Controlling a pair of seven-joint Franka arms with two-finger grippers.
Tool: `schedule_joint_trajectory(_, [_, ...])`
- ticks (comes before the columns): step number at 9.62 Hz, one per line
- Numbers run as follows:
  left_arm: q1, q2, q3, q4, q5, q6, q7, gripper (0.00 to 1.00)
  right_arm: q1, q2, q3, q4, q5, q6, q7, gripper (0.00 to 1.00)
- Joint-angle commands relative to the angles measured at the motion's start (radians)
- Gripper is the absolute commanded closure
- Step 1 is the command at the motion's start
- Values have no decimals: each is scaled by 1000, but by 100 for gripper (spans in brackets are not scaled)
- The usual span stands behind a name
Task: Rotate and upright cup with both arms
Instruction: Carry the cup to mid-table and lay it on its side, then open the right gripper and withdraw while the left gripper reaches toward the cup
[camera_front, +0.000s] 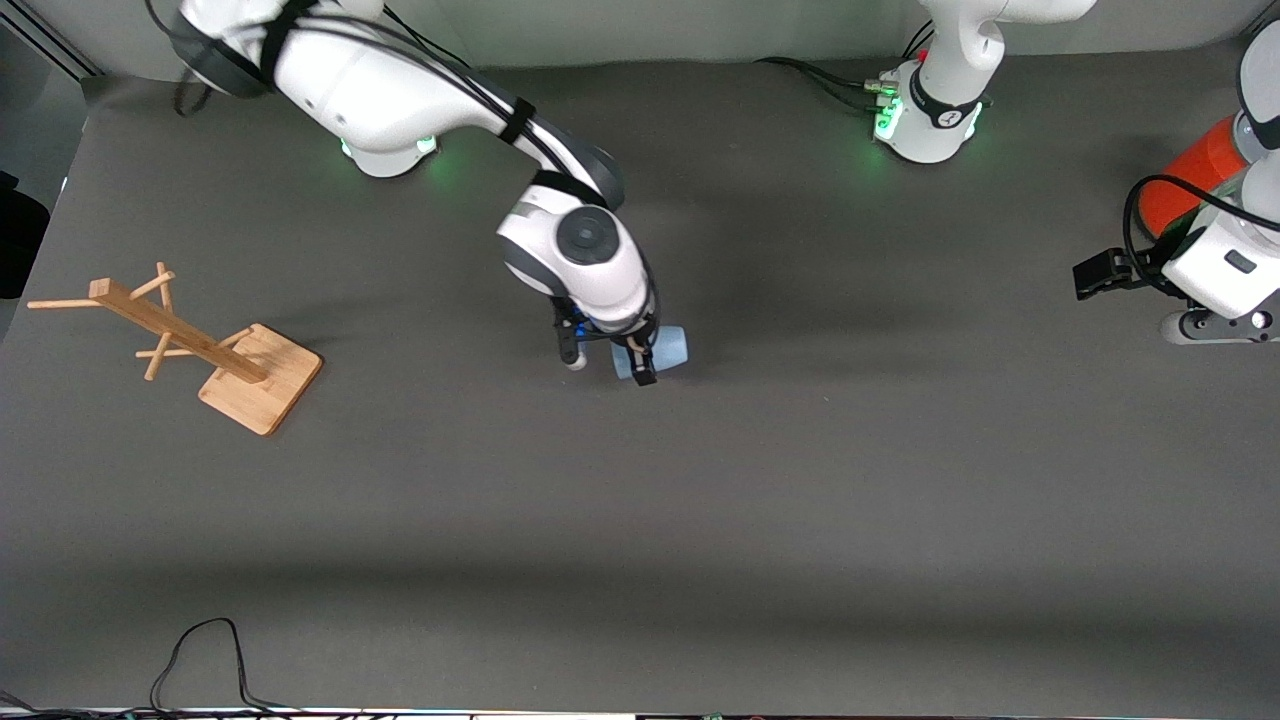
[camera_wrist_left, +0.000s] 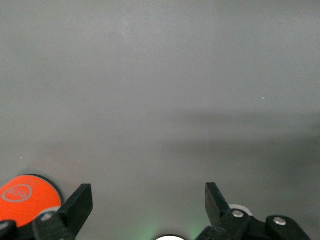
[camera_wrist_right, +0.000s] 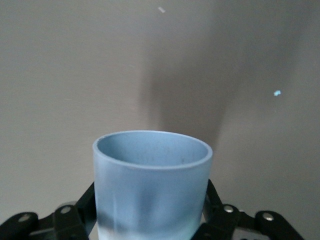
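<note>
The pale-blue cup (camera_front: 662, 350) is near the middle of the table, lying sideways rather than upright. My right gripper (camera_front: 608, 362) reaches down from the right arm and is shut on it. In the right wrist view the cup (camera_wrist_right: 152, 180) sits between the black fingers (camera_wrist_right: 214, 199), with its open rim tilted toward the camera. Whether it touches the table I cannot tell. The left arm's hand (camera_front: 1225, 270) waits at the left arm's end of the table. The left gripper (camera_wrist_left: 147, 202) is open over bare table, with nothing between its fingers.
A large orange can (camera_front: 1185, 175) stands beside the left arm's hand; its orange top (camera_wrist_left: 24, 199) shows in the left wrist view. A wooden peg rack (camera_front: 205, 345) stands toward the right arm's end. A black cable (camera_front: 205, 660) lies at the table's near edge.
</note>
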Motion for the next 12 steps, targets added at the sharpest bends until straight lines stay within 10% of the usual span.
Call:
schedule_joint_trajectory(1, [0, 6, -2, 23, -6, -26, -3, 0, 62, 61, 11, 61, -77, -12, 133, 30])
schedule_joint_trajectory(2, [2, 6, -2, 23, -6, -26, -3, 0, 64, 59, 9, 63, -90, -12, 167, 0])
schedule_joint_trajectory(9, [-11, 4, -6, 29, -6, -35, -17, 0, -80, -302, 12, -99, -40, -142, -543, 0])
schedule_joint_trajectory(12, [-87, 29, -38, 84, -6, -90, -15, 0, -94, -503, -188, -141, 158, -239, -1173, 0])
